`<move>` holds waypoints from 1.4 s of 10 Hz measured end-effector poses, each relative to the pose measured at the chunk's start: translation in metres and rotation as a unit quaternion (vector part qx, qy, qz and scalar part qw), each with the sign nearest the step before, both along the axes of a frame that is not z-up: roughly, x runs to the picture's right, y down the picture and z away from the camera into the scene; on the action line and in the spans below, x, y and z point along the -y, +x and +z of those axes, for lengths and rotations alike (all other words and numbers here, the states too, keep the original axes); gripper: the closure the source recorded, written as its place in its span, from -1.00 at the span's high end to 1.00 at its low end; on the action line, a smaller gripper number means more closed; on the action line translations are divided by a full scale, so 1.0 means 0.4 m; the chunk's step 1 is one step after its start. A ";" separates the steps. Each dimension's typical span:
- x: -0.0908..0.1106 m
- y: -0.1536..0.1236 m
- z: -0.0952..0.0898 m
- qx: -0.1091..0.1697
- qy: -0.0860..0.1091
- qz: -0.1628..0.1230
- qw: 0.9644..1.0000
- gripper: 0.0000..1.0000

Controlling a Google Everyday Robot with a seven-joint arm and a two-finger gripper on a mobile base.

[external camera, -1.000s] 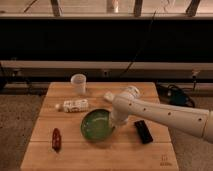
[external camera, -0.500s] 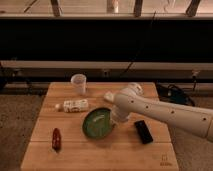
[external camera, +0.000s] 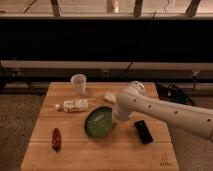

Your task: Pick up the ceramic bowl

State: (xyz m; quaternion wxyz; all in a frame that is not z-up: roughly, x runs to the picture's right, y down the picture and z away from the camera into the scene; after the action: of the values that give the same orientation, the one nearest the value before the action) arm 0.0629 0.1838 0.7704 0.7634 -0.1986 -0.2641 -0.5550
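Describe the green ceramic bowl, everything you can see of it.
The ceramic bowl is round, shallow and glossy green, with pale streaks inside. It looks empty and appears tilted, its right rim raised and its opening facing the camera. It sits near the middle of the wooden table, below the lying white bottle and left of the black device. The arm's tool is at its right rim, apparently touching it; the contact itself is hidden.

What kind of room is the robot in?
Probably a lab or test room, not a home kitchen. A lone wooden table stands on speckled floor with cables by the dark wall behind. The gripper is at the right rim of the ceramic bowl, near the black device.
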 end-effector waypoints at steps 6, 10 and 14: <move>0.021 0.013 -0.016 0.008 0.009 0.000 1.000 -0.95; 0.030 0.019 -0.027 0.012 0.013 0.003 1.000 -0.95; 0.029 0.018 -0.026 0.012 0.013 0.003 1.000 -0.95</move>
State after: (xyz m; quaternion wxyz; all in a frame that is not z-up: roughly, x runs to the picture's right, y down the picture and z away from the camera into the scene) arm 0.0702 0.1722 0.7598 0.7644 -0.1812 -0.2665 -0.5585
